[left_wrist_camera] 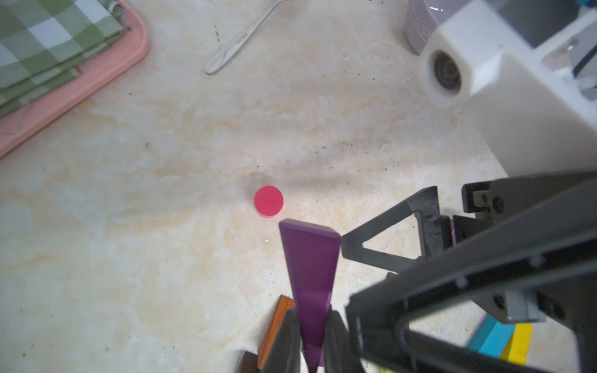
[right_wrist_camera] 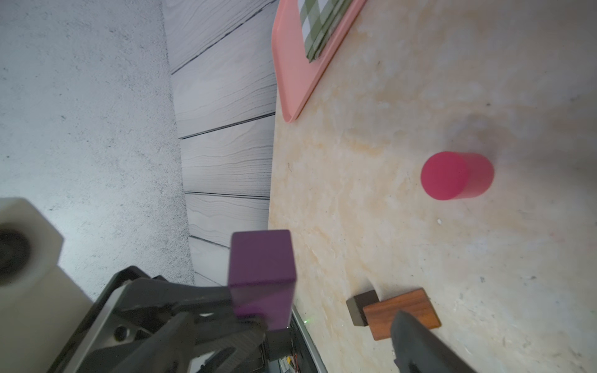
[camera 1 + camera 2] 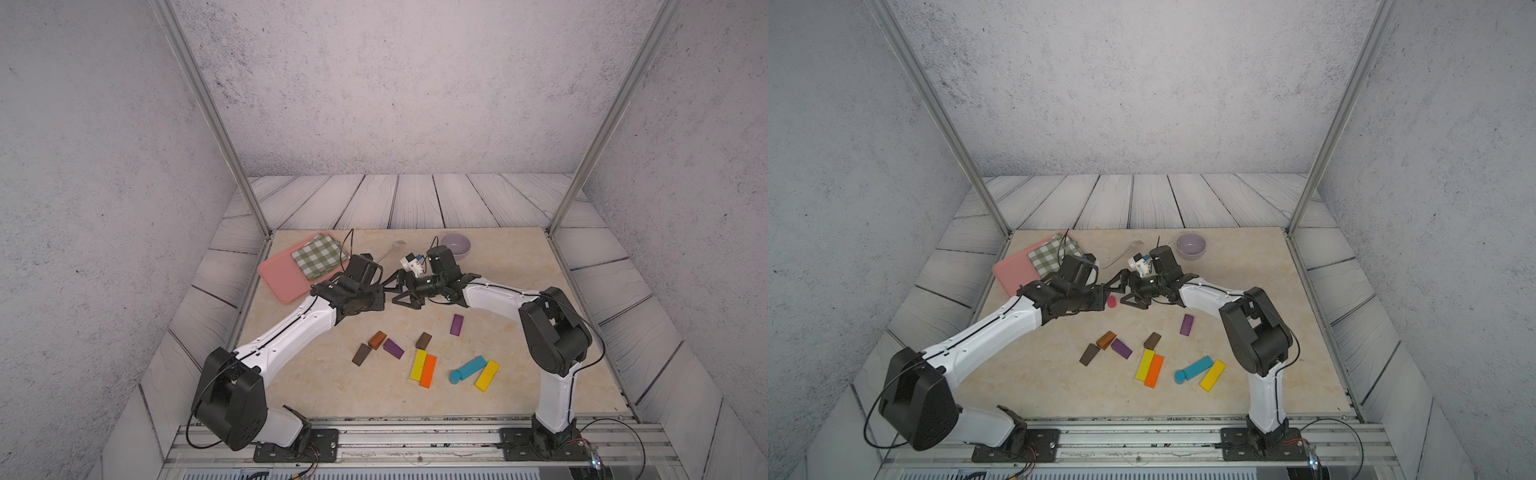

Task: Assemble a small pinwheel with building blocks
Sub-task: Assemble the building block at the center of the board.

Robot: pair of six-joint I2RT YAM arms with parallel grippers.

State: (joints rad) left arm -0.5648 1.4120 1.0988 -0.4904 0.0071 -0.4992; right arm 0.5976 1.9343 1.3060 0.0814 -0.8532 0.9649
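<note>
Left gripper (image 1: pixel 311 326) clamped on a purple wedge (image 1: pixel 310 258), held clear of the desk (image 1: pixel 161 226). Right gripper (image 3: pixel 401 293) spread wide, empty, facing it. Pink cylinder (image 3: pixel 1111 301) upright below; other blocks (image 3: pixel 418 365) at 5 o'clock.

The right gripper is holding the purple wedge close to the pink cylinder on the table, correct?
Not quite: the left gripper holds the purple wedge, shut on it. The right gripper stands open beside it, gripping nothing. The left wrist view shows this. The pink cylinder does sit on the table close by.
</note>
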